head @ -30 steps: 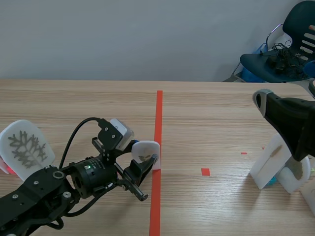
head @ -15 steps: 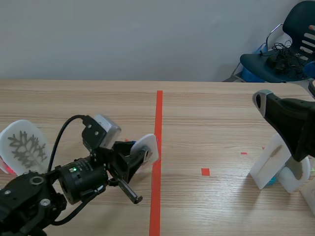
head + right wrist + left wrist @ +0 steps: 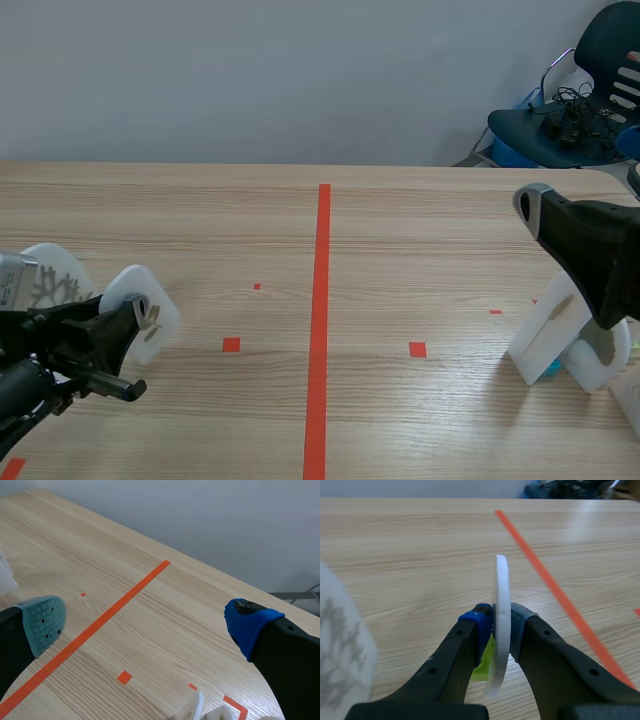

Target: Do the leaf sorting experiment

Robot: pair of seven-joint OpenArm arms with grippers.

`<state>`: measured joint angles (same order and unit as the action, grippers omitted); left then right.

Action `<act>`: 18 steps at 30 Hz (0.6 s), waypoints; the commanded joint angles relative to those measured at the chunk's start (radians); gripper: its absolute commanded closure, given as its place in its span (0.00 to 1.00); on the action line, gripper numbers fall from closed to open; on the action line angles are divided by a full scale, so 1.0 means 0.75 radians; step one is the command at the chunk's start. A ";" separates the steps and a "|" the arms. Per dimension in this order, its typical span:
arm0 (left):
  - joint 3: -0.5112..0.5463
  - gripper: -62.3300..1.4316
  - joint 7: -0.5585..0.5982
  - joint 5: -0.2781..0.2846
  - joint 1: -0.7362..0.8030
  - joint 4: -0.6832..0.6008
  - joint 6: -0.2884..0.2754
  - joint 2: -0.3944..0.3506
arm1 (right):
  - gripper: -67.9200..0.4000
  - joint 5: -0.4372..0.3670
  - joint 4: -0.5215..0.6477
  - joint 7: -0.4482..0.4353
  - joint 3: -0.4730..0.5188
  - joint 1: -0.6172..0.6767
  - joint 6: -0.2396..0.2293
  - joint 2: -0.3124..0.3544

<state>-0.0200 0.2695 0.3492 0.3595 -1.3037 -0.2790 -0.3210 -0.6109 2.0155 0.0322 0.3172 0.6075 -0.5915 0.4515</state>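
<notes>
The left arm [image 3: 40,365] has drawn back from the red line [image 3: 321,300] to the table's [image 3: 450,230] near left side, carrying the small tile [image 3: 152,318] with it, while the right arm [image 3: 590,250] has kept its place. The table is pale wood and runs away to a grey wall, with a dark chair [image 3: 580,90] beyond its far right corner. The right arm stands raised over the table's right side, above two white pieces [image 3: 545,335]. Its claw, the right claw [image 3: 145,625], is spread wide with nothing between the grey-green pad [image 3: 45,620] and the blue pad [image 3: 250,625]. The left claw [image 3: 120,325] is clamped on the small tile. In the wrist view the tile [image 3: 501,580] stands upright and edge-on, squeezed between the two pads, with most of it rising ahead of the left claw [image 3: 501,622]. It is a rounded white plate bearing a small leaf. Just beside it, at the table's left edge, stands the big tile [image 3: 55,280], white with a branching grey leaf; whether the two touch cannot be told
</notes>
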 commanded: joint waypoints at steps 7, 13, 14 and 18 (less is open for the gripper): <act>0.033 0.87 0.030 0.049 -0.096 0.110 0.141 0.006 | 0.00 -0.014 -0.003 -0.015 0.003 -0.012 -0.001 0.004; 0.034 0.87 0.083 0.049 -0.180 0.277 0.158 0.005 | 0.00 -0.014 -0.003 -0.015 0.003 -0.012 -0.001 0.004; 0.036 0.87 0.086 0.049 -0.194 0.300 0.164 0.006 | 0.00 -0.014 -0.003 -0.015 0.003 -0.012 -0.001 0.004; 0.048 0.87 0.104 0.049 -0.215 0.347 0.182 0.005 | 0.00 -0.014 -0.003 -0.015 0.003 -0.012 -0.001 0.003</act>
<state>0.0036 0.3252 0.3859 0.2016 -1.0119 -0.1417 -0.3183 -0.6109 2.0155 0.0322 0.3172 0.6075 -0.5915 0.4515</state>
